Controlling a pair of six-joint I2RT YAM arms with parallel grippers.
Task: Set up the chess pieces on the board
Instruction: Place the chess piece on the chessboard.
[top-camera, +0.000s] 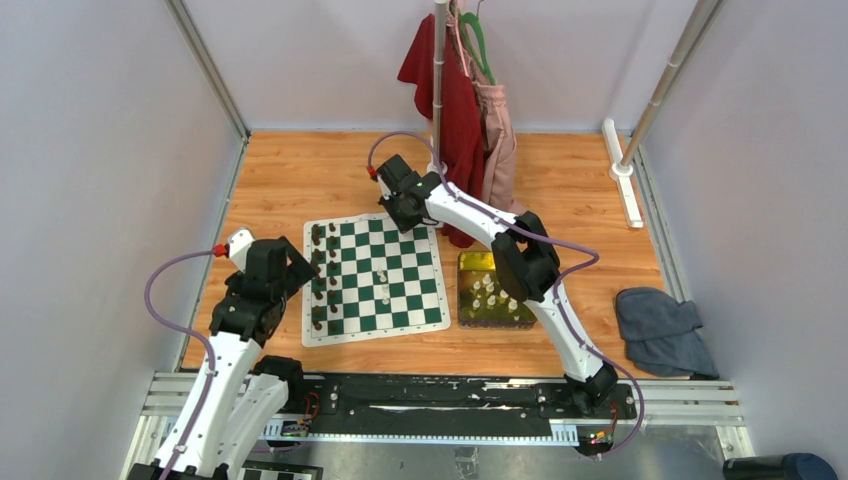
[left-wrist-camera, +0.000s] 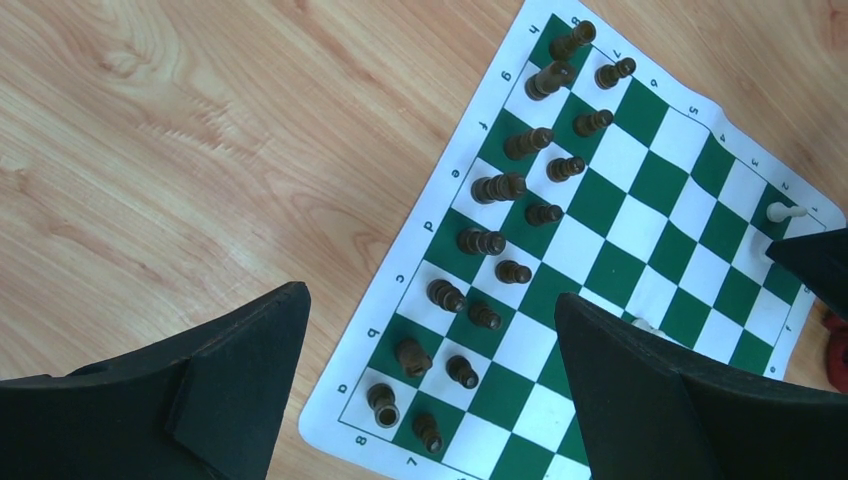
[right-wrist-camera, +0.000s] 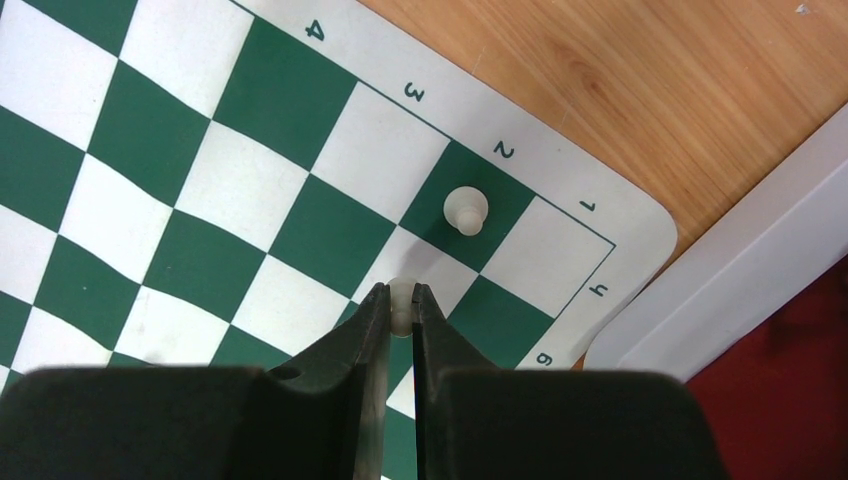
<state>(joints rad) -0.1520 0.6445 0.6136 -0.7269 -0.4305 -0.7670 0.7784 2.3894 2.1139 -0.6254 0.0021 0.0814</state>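
Note:
The green-and-white board (top-camera: 420, 262) lies in the middle of the table. Dark brown chessmen (left-wrist-camera: 500, 187) fill its two left files. My right gripper (top-camera: 408, 212) is at the board's far right corner, shut on a cream-white pawn (right-wrist-camera: 401, 303) just above the squares. Another cream pawn (right-wrist-camera: 465, 210) stands on the green square by the "2" mark. Two more cream pieces (top-camera: 383, 284) stand mid-board. My left gripper (left-wrist-camera: 430, 295) is open and empty, above the board's (left-wrist-camera: 650, 180) left edge. A cream piece (left-wrist-camera: 645, 324) is partly hidden behind its right finger.
A yellow-green tray (top-camera: 470, 262) with several cream pieces stands right of the board. Red and pink cloths (top-camera: 465, 110) hang on a pole at the back. A grey cloth (top-camera: 660, 325) lies at the right. A white rail (right-wrist-camera: 740, 270) runs past the board's corner.

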